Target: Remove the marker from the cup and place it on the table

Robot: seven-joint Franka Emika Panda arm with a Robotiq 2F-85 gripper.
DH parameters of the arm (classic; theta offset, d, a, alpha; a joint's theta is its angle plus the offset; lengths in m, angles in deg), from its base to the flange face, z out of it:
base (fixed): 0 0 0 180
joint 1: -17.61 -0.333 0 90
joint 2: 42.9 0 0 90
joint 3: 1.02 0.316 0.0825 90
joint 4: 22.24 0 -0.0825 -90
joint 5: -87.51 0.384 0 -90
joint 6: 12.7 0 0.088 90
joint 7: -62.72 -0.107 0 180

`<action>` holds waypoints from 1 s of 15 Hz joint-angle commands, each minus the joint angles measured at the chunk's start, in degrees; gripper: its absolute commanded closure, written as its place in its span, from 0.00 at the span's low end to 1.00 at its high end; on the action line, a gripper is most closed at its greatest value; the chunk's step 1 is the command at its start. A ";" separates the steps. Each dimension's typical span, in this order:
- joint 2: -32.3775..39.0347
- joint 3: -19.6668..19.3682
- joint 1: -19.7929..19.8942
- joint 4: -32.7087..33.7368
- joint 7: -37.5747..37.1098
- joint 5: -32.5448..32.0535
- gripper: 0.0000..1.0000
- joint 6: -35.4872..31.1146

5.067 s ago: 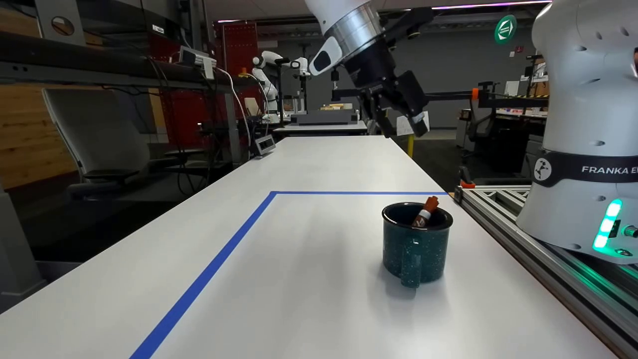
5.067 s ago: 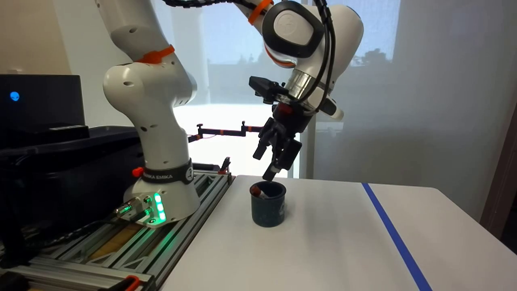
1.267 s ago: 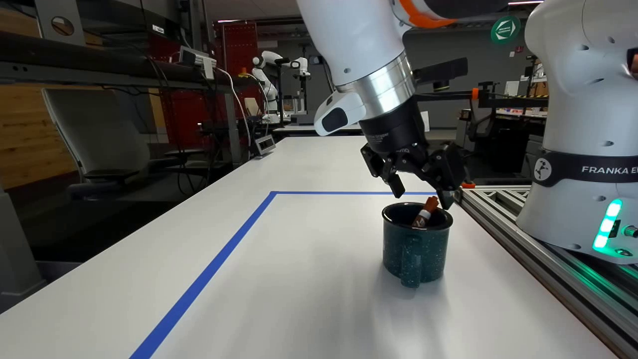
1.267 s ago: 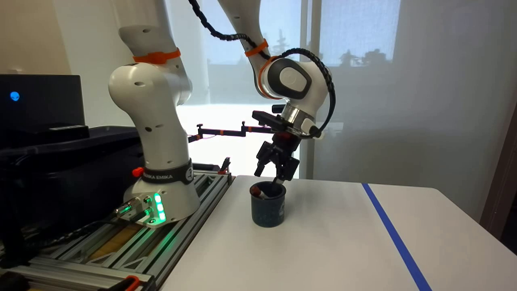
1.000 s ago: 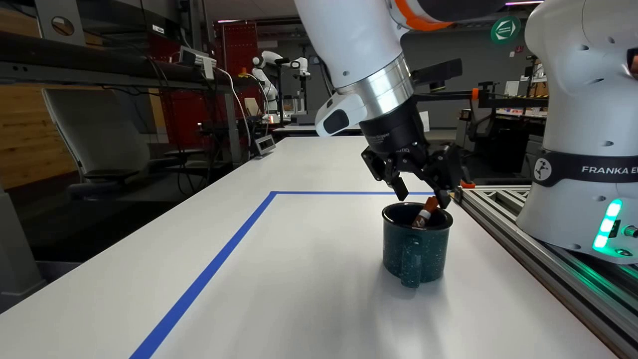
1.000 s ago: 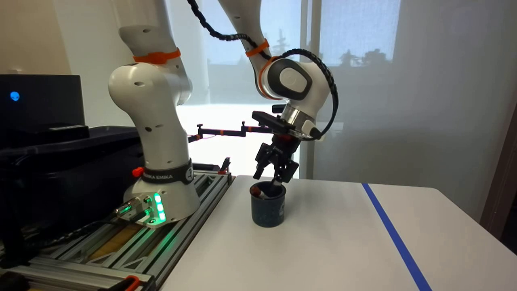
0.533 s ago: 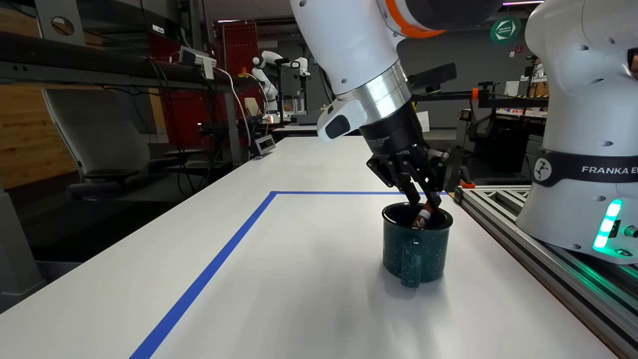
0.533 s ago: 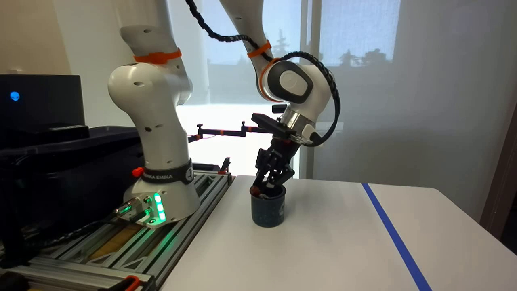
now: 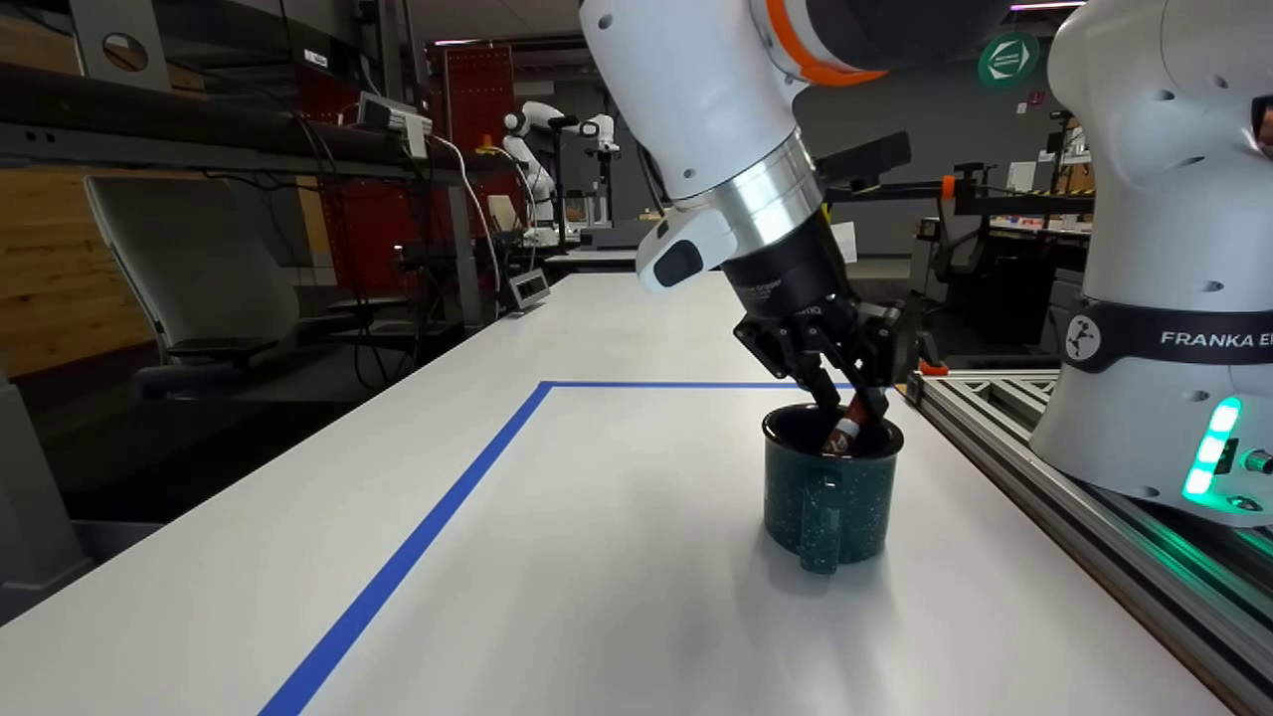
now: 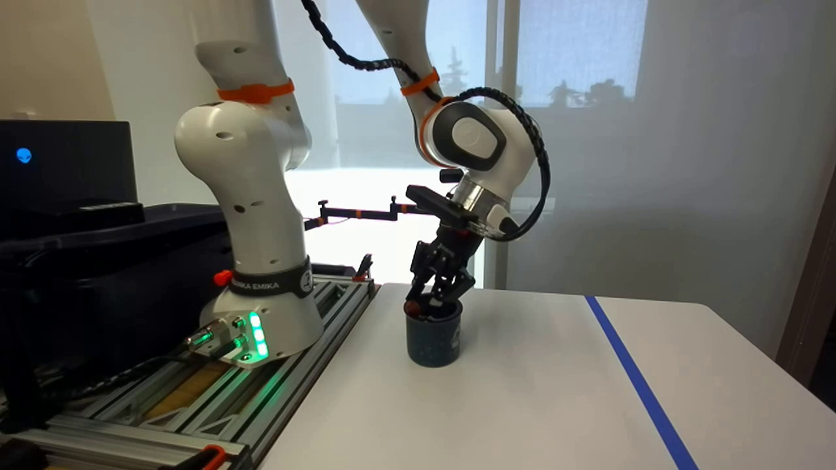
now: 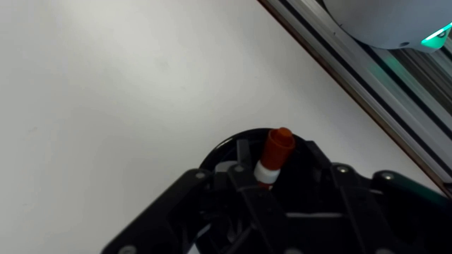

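The black claw [image 9: 852,400] slants down to the mouth of the cup [image 9: 791,507], its two fingers [image 11: 243,151] spread a little, one on each side of the marker [image 11: 277,150]. In the wrist view I can see a dark gap between the marker's upper end and either finger. Whether the fingertips dip below the rim, I can't tell.

The marker leans inside the cup, orange-red end up by the rim, with a white band below that; its lower end is hidden. The cup, dark teal with pale flecks, sits upright on the worktop [image 9: 597,517], its handle [image 9: 819,537] facing out in an exterior view.

Above the claw comes the white arm [image 9: 696,109], a black cable [image 10: 544,170] looping off it. Its base [image 9: 1164,418] stands on metal rails [image 9: 1044,497] just beside the worktop, a green light strip [image 9: 1213,447] glowing on it. Blue tape [image 9: 416,547] runs along the worktop and turns a corner, well apart from the cup.

Farther off are a grey chair [image 9: 194,259], another white robot [image 9: 542,113], and a dark screen [image 10: 72,176] with a lit blue emblem [image 10: 23,155].
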 commanded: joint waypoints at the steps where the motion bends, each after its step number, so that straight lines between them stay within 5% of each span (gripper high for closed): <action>1: 0.09 0.19 -0.03 0.13 1.00 0.28 0.82 0.85; 4: 0.32 0.29 -0.07 0.18 1.10 0.29 1.00 0.84; 9: -1.76 0.33 -0.18 0.26 2.18 1.10 0.95 4.73; 15: -11.39 -0.65 -0.44 -0.58 5.92 2.52 0.95 19.55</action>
